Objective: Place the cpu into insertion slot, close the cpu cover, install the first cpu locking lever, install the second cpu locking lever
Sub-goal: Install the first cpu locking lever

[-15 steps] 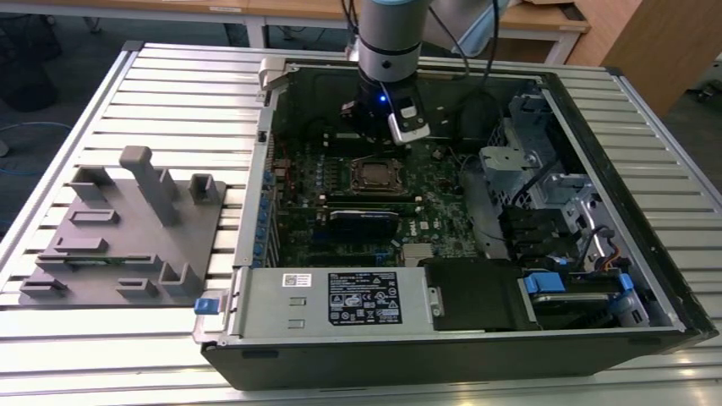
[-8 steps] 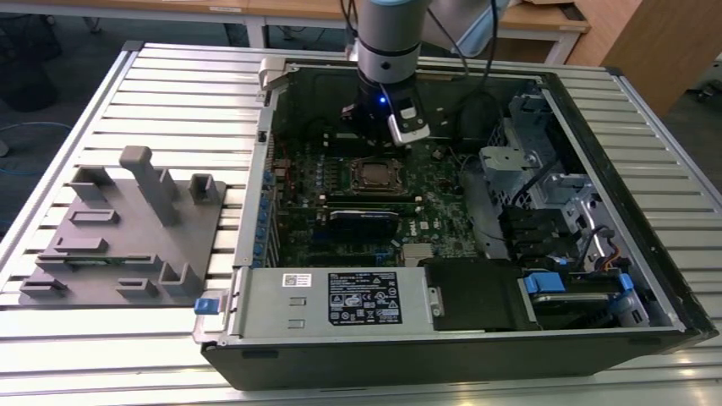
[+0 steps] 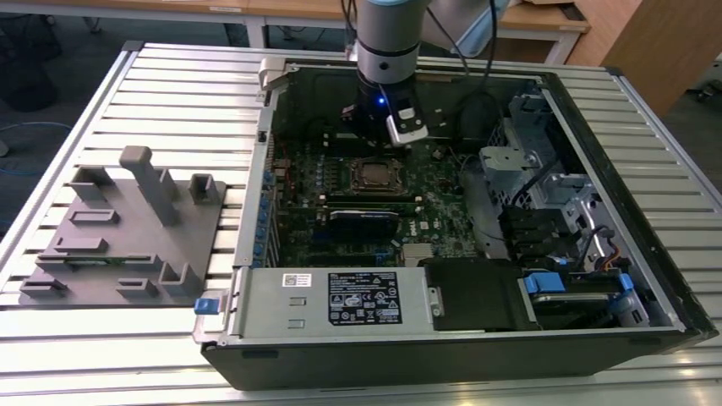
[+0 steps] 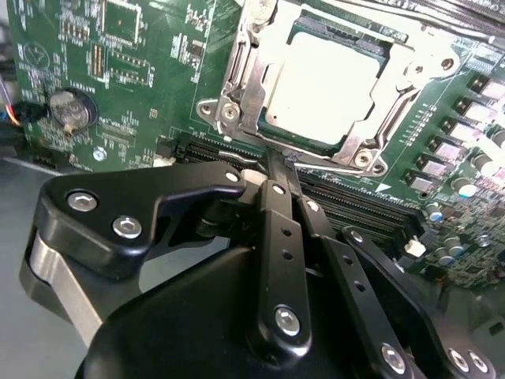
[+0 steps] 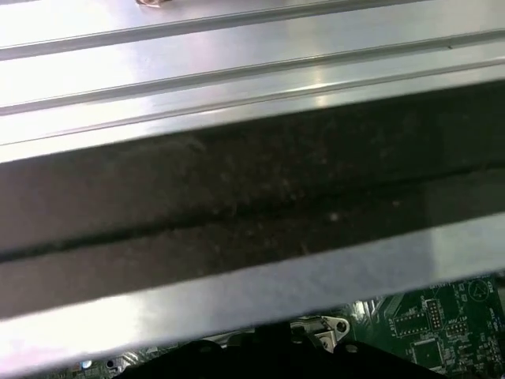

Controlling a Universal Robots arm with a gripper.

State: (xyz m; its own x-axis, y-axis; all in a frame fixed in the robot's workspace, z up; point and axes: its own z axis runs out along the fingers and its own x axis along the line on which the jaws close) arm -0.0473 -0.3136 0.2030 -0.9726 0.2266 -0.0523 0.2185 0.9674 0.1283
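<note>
Gripper [image 4: 276,167] jaws sit pressed together, holding nothing, just beside the cpu cover [image 4: 241,75], which lies flat around the seated cpu [image 4: 323,83]. Long black card slots [image 4: 201,148] run beneath the fingertips; a coin battery [image 4: 67,109] sits well off.

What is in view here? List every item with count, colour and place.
table: 1, silvery, slatted, under everything
computer case: 1, black, open, on the table
circuit board: 1, green, inside the case
chip: 1, pale silvery, mid-board
cover: 1, silvery frame, down around the chip
coin battery: 1, silvery, on the board
power box: 1, silvery with black label, case's near edge
fixture block: 1, grey, on the table at the exterior view's left
arm: 1, grey, reaching down into the case
hand: 1, black, shut, tips beside the cover's edge
</note>
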